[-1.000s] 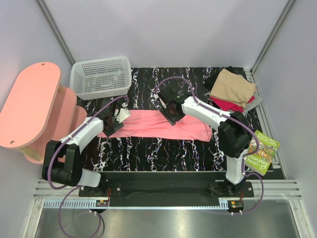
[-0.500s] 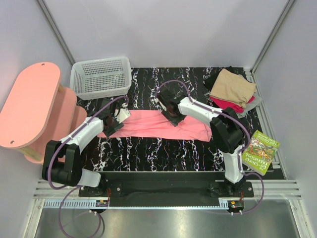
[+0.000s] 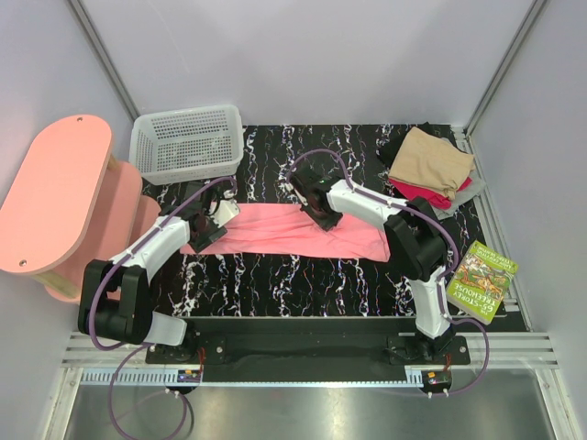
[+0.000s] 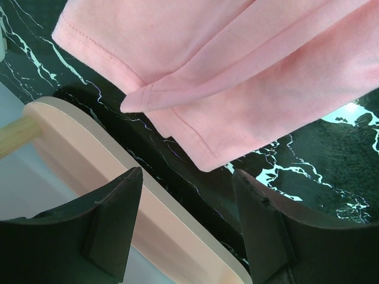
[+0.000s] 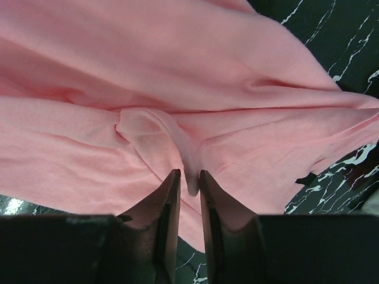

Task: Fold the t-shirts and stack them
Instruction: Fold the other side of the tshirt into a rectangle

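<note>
**Right hand (image 5: 188, 175) pinches pink t-shirt (image 3: 275, 233)**

The pink t-shirt lies spread across the black marbled surface (image 3: 275, 286). The right hand grips a raised fold of it. The left hand (image 4: 188, 175) hangs open over its hemmed edge. The green book (image 3: 483, 280) reads partly "TREEHOUSE".

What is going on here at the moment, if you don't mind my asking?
Two robot arms are folding a pink shirt spread on the black table. The right gripper pinches a ridge of cloth near its middle; the left gripper hangs open by the shirt's left end, holding nothing. Folded shirts sit piled at the far right corner.
</note>
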You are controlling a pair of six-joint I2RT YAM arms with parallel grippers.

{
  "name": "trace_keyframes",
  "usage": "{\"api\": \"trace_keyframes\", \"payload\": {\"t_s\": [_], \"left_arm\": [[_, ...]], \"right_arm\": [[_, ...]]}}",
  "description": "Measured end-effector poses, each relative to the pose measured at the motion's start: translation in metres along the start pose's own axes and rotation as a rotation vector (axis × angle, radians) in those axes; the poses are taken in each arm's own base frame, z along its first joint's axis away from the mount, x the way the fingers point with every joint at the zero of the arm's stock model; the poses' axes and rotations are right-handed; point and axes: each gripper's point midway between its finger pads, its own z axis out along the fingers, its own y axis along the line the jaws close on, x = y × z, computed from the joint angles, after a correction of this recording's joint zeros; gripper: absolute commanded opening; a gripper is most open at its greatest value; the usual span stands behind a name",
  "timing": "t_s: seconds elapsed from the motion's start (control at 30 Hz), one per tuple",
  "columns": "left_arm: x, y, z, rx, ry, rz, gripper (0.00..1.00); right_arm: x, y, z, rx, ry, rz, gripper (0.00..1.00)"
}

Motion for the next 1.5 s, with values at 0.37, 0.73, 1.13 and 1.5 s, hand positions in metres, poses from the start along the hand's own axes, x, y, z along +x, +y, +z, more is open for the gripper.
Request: {"api": "trace_keyframes", "payload": {"t_s": [0.37,0.73,1.13,1.5], "left_arm": [[0.001,0.002,0.001,-0.005,-0.002,-0.002,0.68],[0.011,0.003,0.002,-0.011,0.01,-0.004,0.68],[0.014,0.0,0.004,-0.006,0.016,-0.003,0.68],[0.014,0.0,0.004,-0.006,0.015,-0.003,0.68]], "right_arm": [[-0.026,-0.019,-0.005,0.084,-0.049,0.027,0.01],[-0.039,-0.035,0.019,0.121,-0.033,0.063,0.0],[-0.068,-0.041,0.017,0.117,-0.092,0.091,0.15],[-0.066,-0.043,0.027,0.145,-0.073,0.114,0.81]]}}
